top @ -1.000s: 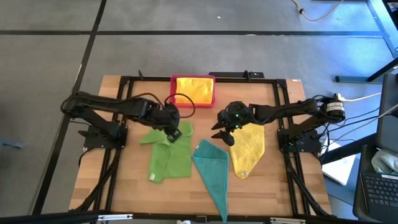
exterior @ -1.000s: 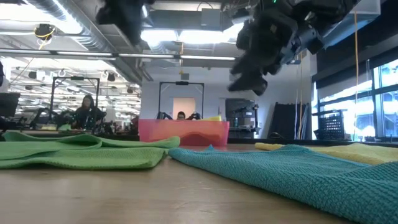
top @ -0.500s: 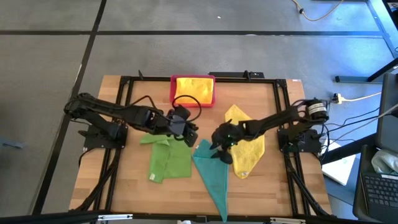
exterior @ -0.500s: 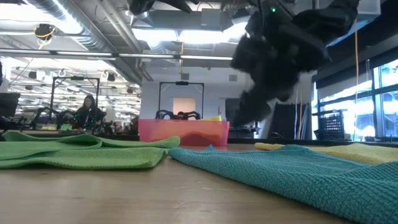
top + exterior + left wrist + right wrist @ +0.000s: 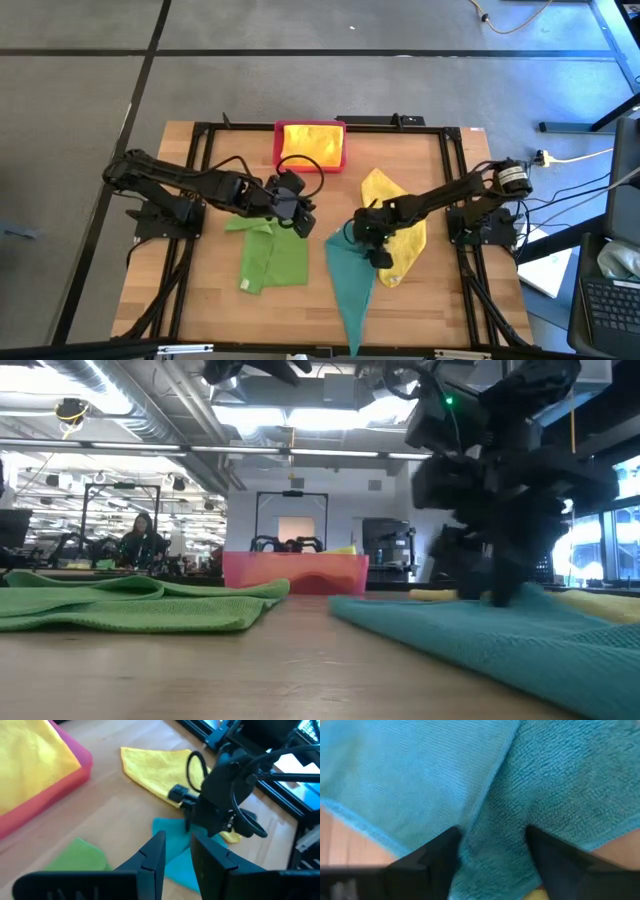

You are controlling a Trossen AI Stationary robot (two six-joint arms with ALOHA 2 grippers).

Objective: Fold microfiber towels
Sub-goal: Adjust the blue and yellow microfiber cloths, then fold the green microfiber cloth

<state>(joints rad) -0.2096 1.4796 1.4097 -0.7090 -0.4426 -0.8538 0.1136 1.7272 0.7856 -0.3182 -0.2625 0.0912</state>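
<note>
A teal towel [image 5: 350, 285] lies flat at the table's middle, pointing toward the near edge. My right gripper [image 5: 372, 243] is down at its far right corner, fingers apart; it also shows in the low view [image 5: 500, 592]. A yellow towel [image 5: 398, 228] lies to the right, partly under the right arm. A bright green towel [image 5: 285, 258] with a paler folded flap lies to the left. Another yellow towel [image 5: 312, 143] lies in the pink tray [image 5: 342, 150]. My left gripper [image 5: 300, 215] hovers over the green towel's far right corner, empty, with a narrow gap between its fingers [image 5: 156, 856]. My right gripper stands with open fingers [image 5: 437, 857] on the teal towel's far right part [image 5: 492, 832], coming from above and pointing down. A raised fold of the cloth runs between the two fingers. The towel lies on the table; the fingers do not have hold of it yet.
The pink tray stands at the middle of the far edge. A black frame [image 5: 200, 170] runs along the table's sides. Bare wood shows at the near left [image 5: 200, 300] and near right [image 5: 440, 300]. A person [image 5: 135, 535] sits in the room behind.
My right gripper has come down and toward the near edge onto the teal towel; the towel's far end has slid toward the table's right while its near tip has stayed. My left gripper has risen a little higher and moved a little to the right.
</note>
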